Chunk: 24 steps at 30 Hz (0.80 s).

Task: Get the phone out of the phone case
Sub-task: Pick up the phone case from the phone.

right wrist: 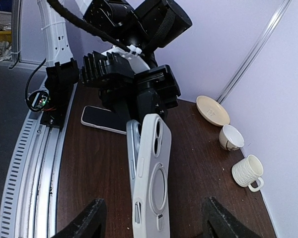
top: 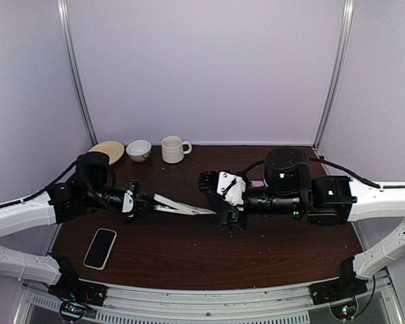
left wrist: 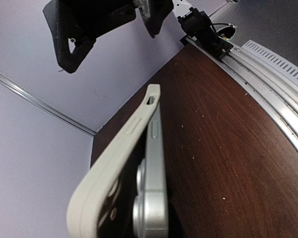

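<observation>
The left hand (top: 139, 204) is clamped on the phone, held aloft mid-counter (top: 256, 256). The phone (right wrist: 132, 144) is lifted along one edge but not yet free. At its 3 o'clock, the right hand (top: 223, 214) gapes empty.

Mid-frame, the left gripper (top: 145, 204) clamped the left end of a phone partly out of its slim white case (top: 182, 206). The case was held off the dark brown wooden tabletop (top: 270, 256) and pointed right, its far tip just beside the right gripper (top: 224, 216). A dark-screened, pale-rimmed smartphone (top: 100, 248) lay flat at lower left. Along the back edge stood a round beige plate (top: 108, 151), a white bowl (top: 139, 150) and a white handled mug (top: 174, 149).
</observation>
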Available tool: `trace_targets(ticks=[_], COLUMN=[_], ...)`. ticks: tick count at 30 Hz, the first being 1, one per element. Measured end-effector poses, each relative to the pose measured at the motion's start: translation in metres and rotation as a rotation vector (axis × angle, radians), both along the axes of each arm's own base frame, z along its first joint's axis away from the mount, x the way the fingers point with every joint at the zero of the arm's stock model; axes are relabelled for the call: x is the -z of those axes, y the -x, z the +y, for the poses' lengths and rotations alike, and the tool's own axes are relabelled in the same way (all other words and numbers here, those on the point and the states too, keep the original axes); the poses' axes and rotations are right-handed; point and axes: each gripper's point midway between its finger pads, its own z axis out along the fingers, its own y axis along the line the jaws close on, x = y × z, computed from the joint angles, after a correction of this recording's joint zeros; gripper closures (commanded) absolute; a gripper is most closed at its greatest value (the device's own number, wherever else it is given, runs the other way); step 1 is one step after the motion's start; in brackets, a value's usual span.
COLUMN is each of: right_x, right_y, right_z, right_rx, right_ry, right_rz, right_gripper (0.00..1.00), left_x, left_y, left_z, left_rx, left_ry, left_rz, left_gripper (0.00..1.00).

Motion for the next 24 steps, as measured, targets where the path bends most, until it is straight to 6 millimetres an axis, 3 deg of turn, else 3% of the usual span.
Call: trace_targets(ticks=[8, 14, 24], right_x=[0.016, 0.021, 0.016], right_y=[0.011, 0.006, -0.009], right_z=[0.039, 0.070, 0.087], right_rx=[0.026, 0.053, 0.120], right_ry=[0.062, 0.069, 0.055], right_rz=[-0.020, -0.010, -0.027], right_gripper=[0.40, 0.44, 0.50], left_x=[0.005, 0.009, 0.009], left_y=[0.002, 0.005, 0.008], left_z=[0.002, 0.002, 0.004], left_rx=[0.003, 0.012, 0.014], left_ry=[-0.028, -0.045, -0.054], left_rz=[-0.027, -0.033, -0.038], left_gripper=[1.00, 1.00, 1.00])
